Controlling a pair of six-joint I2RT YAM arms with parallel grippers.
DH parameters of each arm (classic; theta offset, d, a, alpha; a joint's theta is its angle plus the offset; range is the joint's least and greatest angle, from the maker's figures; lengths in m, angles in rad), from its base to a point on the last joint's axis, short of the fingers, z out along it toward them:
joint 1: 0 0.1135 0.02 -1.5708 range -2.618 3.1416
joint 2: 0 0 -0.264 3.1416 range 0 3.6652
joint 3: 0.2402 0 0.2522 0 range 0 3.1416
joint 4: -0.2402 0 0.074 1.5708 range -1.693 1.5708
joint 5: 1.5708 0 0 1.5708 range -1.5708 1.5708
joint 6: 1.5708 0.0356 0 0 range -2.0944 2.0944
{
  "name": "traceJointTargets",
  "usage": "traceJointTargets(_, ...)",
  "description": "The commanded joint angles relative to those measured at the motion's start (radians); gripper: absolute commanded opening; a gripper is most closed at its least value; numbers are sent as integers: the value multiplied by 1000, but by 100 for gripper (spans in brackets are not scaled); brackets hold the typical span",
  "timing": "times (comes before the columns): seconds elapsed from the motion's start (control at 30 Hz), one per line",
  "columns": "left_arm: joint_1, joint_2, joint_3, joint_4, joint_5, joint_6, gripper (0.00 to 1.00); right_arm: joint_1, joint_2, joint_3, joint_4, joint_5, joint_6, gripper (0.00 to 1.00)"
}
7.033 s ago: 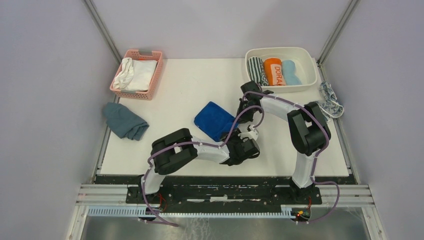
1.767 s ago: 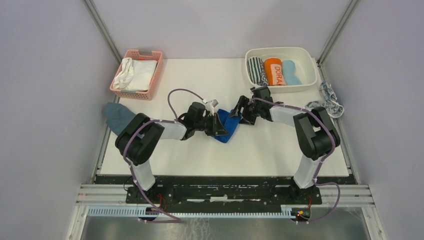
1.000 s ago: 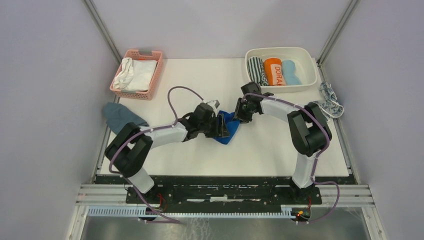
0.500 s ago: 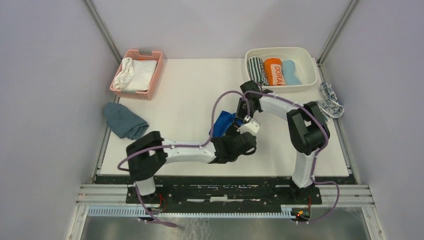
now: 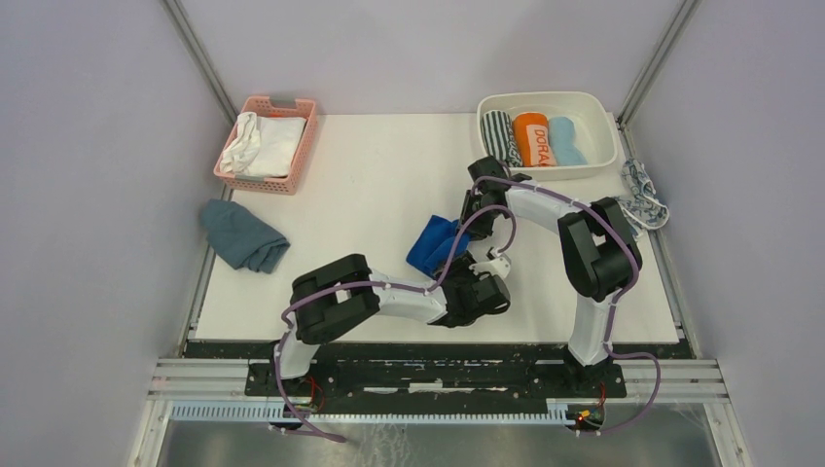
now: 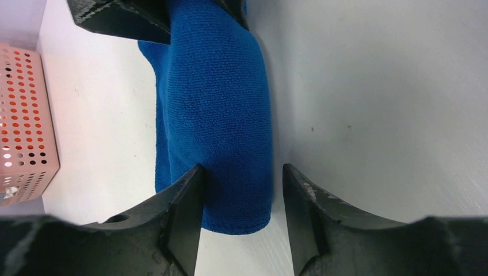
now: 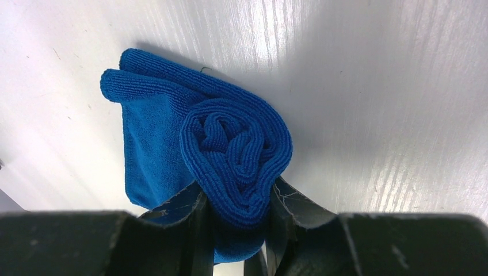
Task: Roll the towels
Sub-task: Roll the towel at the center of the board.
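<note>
1 label "DORA" | orange roll, white bin | right jaws clamp royal-blue towel

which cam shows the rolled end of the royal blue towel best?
Right wrist: the royal blue towel shows its spiral end, pinched in the right gripper. Left wrist shows the roll's side; top external a small patch by the arms.

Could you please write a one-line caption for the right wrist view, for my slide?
Right gripper clamps the rolled end of the blue towel on the white table; a flap lies loose.
</note>
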Motion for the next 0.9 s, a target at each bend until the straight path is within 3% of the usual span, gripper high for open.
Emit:
traceJointTargets(0.0, 33, 10, -22, -24, 94, -49, 52, 2, -18, -16, 20, -27, -31, 33)
traceJointTargets(0.13, 101, -90, -88, -13, 274, -112, 40, -12, -66, -55, 106, -89, -60, 44)
traceJointTargets(0.3, 254, -235, -172, 66, 713, -211, 34, -50, -148, -106, 184, -150, -72, 63)
traceJointTargets(0.4, 397, -301, -253, 170, 1005, -323, 33, -79, -206, -147, 228, -167, -73, 71)
traceJointTargets(0.6, 581, -269, -322, 334, 1383, -524, 33, -89, -208, -170, 262, -229, -71, 78)
traceJointTargets(0.7, 639, -208, -336, 429, 1508, -629, 33, -89, -187, -196, 301, -230, -42, 80)
traceJointTargets(0.87, 662, -157, -331, 433, 1553, -681, 33, -89, -129, -217, 387, -258, 16, 83)
